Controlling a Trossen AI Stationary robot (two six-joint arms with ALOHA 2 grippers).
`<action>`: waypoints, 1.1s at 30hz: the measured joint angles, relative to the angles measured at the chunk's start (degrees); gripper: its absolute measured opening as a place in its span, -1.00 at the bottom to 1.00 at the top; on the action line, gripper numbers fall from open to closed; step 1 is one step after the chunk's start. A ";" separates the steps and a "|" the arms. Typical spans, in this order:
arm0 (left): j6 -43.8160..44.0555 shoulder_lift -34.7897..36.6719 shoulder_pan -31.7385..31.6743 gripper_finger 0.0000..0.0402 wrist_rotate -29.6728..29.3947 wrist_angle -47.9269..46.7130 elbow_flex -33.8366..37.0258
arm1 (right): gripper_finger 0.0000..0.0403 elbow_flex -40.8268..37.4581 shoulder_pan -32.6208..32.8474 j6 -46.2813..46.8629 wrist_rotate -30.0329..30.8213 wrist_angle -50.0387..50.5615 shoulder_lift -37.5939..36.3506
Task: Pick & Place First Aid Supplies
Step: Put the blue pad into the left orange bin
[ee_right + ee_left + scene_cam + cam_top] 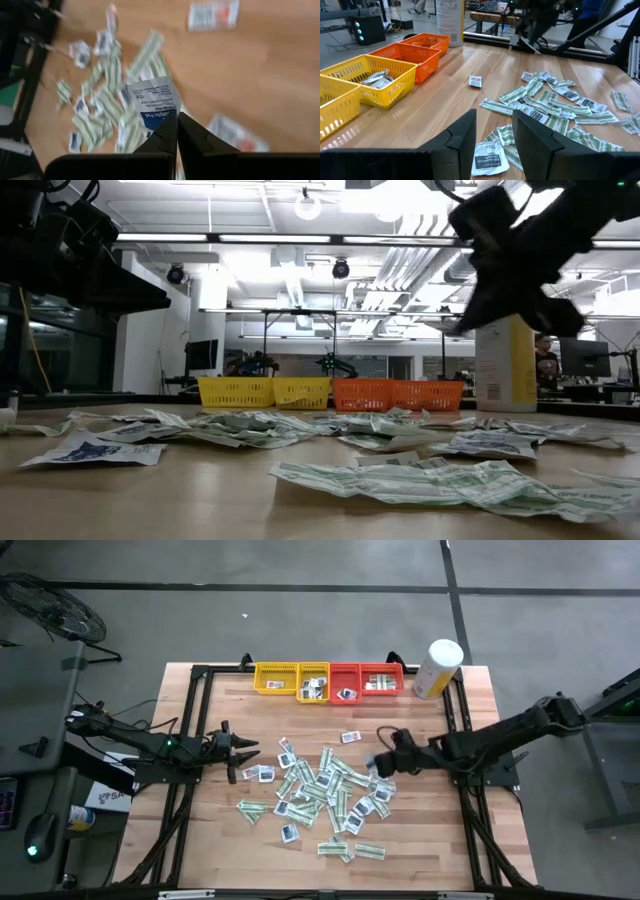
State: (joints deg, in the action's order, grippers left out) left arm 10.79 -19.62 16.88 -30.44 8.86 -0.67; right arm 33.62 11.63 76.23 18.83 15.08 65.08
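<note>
Right gripper (pixel 176 131) is pinched shut on a small white paper packet with blue print (pixel 152 102), lifted above the counter's pile (pixel 325 790). Carry it level to a tray (pixel 345 679), releasing low.

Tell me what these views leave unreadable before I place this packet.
- Packet in the right pincer: its print is only partly readable in the right wrist view.
- Red trays: contents too small in the high view, hidden behind mesh walls in the low view.
- Canister: top cut off by the left wrist view's edge.
- Left pincer: open, holding nothing.
</note>
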 joint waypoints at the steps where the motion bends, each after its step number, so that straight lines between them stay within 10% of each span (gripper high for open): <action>1: 0.00 0.02 0.02 -0.37 -0.02 0.00 0.00 | -1.00 0.05 -1.38 -2.02 0.11 -0.55 -0.26; 21: 0.00 0.01 0.01 -0.37 -0.01 0.00 0.00 | -1.00 0.07 -36.07 -47.36 -17.44 -19.33 -0.17; 33: 0.00 0.00 0.00 -0.37 0.00 0.00 0.00 | -1.00 14.28 -42.06 -76.27 -22.31 -13.44 9.67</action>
State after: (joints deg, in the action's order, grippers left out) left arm 10.79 -19.62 16.88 -30.44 8.86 -0.67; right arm 47.90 -30.42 -0.04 -3.48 1.64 74.75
